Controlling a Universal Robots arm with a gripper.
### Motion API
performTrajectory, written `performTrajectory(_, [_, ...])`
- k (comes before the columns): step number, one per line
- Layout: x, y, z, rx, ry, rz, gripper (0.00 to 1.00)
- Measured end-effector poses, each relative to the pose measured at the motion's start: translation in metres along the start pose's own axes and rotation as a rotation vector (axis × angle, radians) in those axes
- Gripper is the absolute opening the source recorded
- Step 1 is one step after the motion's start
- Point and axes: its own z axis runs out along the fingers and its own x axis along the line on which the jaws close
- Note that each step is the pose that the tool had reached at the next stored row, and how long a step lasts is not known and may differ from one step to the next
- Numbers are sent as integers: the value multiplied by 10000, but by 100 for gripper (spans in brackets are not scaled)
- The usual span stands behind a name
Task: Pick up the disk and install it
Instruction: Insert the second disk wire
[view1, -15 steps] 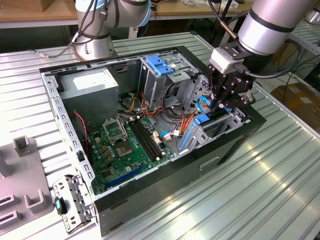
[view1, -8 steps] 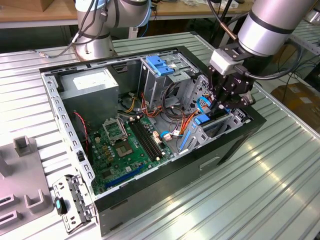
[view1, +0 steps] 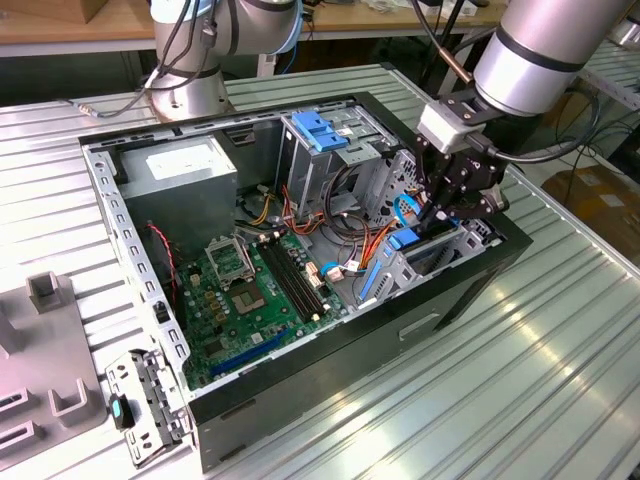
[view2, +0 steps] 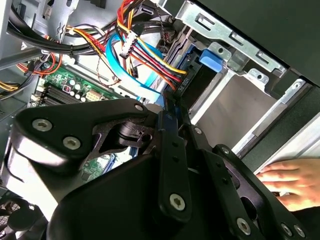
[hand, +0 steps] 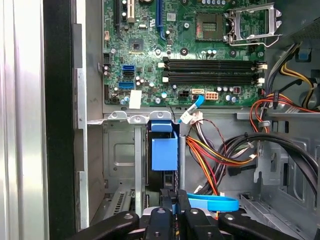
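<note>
I have the gripper (view1: 440, 212) down inside the open computer case (view1: 300, 395), at the drive bay (hand: 120, 150) by the front wall; its fingers (hand: 169, 202) look pressed together on the thin edge of the disk (hand: 164, 155), which stands on edge in the bay slot, blue carrier tab facing the motherboard (hand: 200, 50); held edgewise so it slides along the rails; a hand (view2: 290, 182) rests outside the case.
</note>
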Motion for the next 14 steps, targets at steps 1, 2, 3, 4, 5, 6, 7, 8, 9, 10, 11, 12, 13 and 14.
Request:
performTrajectory(1, [0,0,2,0,-1,0,16])
performTrajectory(2, [1,0,3,1,-2,0,16])
performTrajectory(3, [1,0,5,1,-6,0,16])
performTrajectory(4, [1,0,5,1,-5,0,16])
performTrajectory(5, [1,0,5,1,-5,0,16])
performTrajectory(6, [1,0,5,1,-4,0,16])
performTrajectory(7, [1,0,5,1,-4,0,16])
performTrajectory(8, [1,0,5,1,-5,0,16])
performTrajectory(9, [1,0,5,1,-9,0,16])
performTrajectory(10, [0,0,5,2,-18,0,16])
performTrajectory(11, [1,0,1,3,-20,0,17])
performTrajectory(12, [1,0,-8,3,-18,0,24])
performTrajectory(13, [0,0,-24,2,-15,0,24])
performTrajectory(14, [-1,-1,-45,2,-15,0,24])
